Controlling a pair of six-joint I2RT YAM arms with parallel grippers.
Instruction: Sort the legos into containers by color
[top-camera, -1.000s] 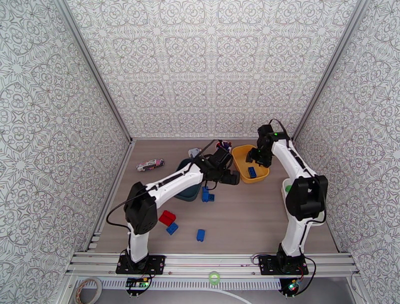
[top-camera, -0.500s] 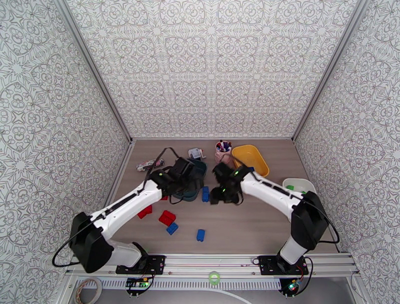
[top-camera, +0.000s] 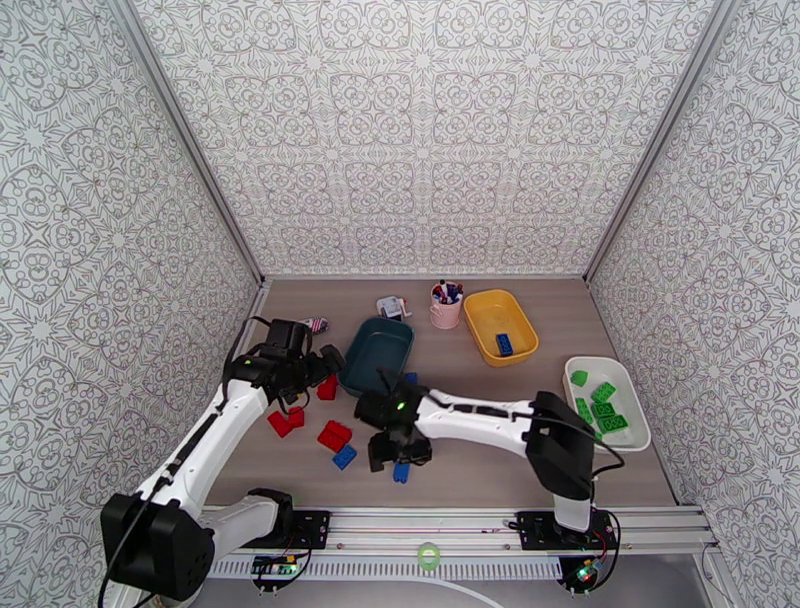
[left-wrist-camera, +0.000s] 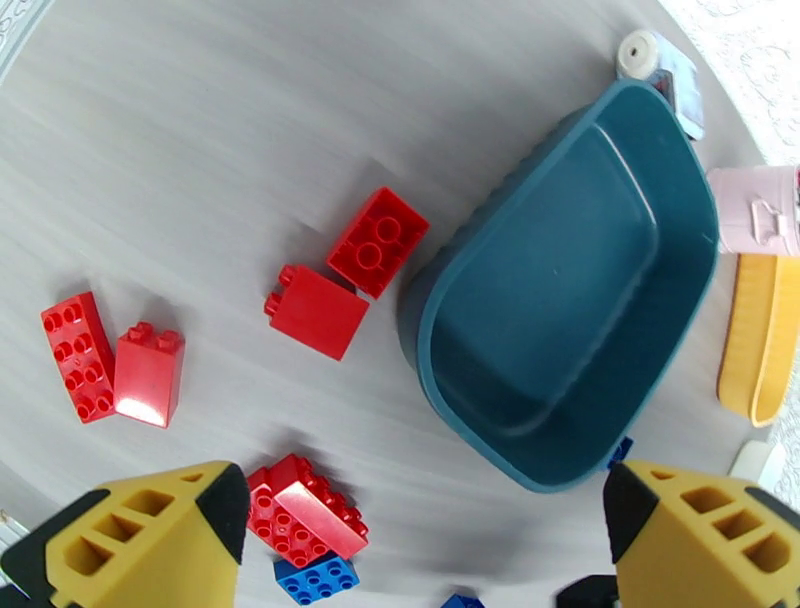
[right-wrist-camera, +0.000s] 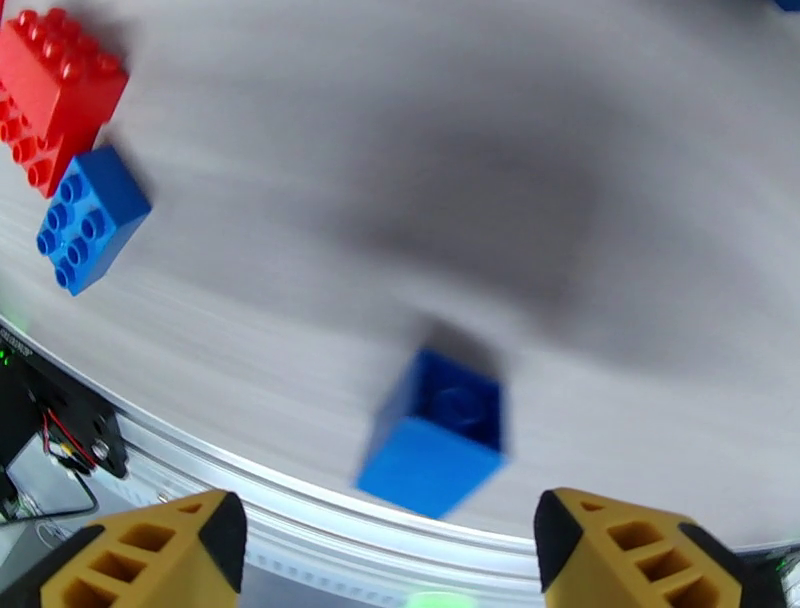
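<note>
1. Grey wooden table (top-camera: 480, 480), patterned walls all around.
2. Both arms have swung down from the trays.
3. Right claw (right-wrist-camera: 385, 520) hangs spread and empty over a blue brick (right-wrist-camera: 435, 435), low in the middle.
4. Left claw (left-wrist-camera: 420, 500), spread and empty too, faces red bricks (left-wrist-camera: 378, 242) beside the teal tray (left-wrist-camera: 560, 300).
5. More picking up comes next, I think.
6. That blue brick is small, shiny and tipped over, with its hollow bottom showing.

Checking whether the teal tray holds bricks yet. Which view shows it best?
The left wrist view: the teal tray appears large, its whole inside visible and bare. The top external view shows it small and distant.
</note>
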